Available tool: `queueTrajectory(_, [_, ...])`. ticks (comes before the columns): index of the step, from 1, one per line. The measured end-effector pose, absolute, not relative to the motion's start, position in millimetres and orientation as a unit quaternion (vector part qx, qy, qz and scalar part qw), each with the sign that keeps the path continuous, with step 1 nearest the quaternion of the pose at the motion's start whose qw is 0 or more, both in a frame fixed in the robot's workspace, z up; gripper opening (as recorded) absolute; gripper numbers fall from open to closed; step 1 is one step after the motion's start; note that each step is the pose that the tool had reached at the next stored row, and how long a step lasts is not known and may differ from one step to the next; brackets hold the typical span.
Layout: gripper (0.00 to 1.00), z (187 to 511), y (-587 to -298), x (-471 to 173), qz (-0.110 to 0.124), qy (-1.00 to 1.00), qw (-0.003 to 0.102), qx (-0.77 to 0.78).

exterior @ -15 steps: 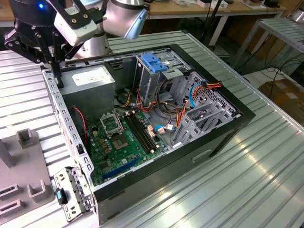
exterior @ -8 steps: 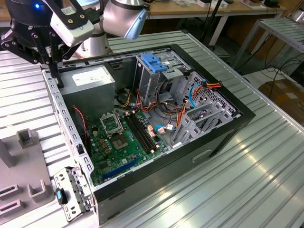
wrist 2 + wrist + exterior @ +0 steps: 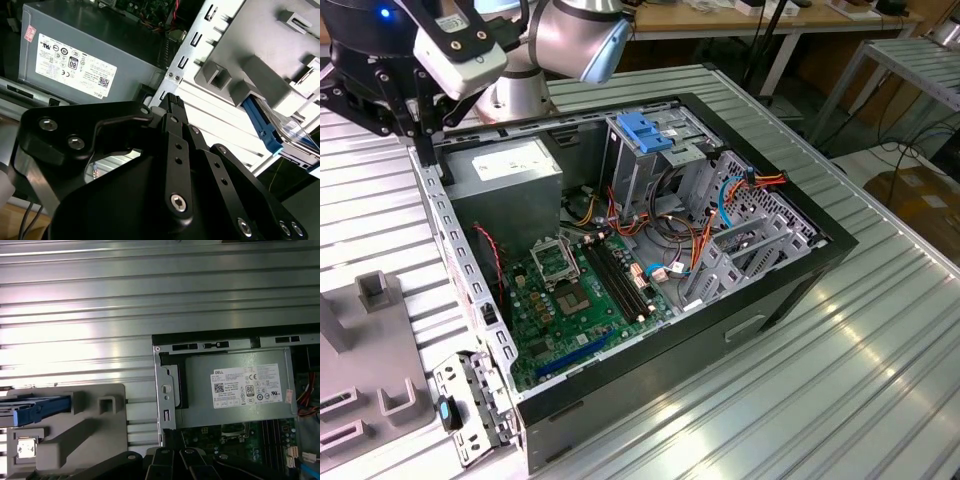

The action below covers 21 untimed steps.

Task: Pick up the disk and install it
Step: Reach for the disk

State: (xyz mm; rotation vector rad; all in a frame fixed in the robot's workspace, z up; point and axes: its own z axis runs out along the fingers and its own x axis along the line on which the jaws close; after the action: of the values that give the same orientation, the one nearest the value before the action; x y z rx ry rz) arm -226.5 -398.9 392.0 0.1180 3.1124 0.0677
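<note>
**Gripper (image 3: 168,106) over case corner, disk not yet picked**

The gripper hangs above the corner of the case (image 3: 760,300), by the power supply (image 3: 200,390). Its jaws look pressed together, with nothing between them. The disk (image 3: 40,407) sits in a grey holder (image 3: 95,437) on the table (image 3: 880,350), outside the case and well apart from the gripper. How deep it is seated, I cannot tell. I judge this as the reach stage.

Doing it well, my call: spread the jaws wider than the disk, come down square to the holder, and clamp across the blue rails, not a corner. That way it should lift straight without jamming on the holder walls.

Materials:
- **Disk:** smooth bright blue plastic rail, probably a bit slick.
- **Holder:** matte grey and blocky, with upright posts.
- **Table:** ribbed aluminium, with glare.
- **Case:** thin perforated sheet-metal edges.
- **Pads (image 3: 173,101):** ribbed and black.
</note>
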Motion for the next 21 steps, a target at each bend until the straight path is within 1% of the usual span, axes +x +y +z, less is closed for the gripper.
queueTrajectory(21, [0.11,391,-399,-249,0.022,0.999,0.013,0.038])
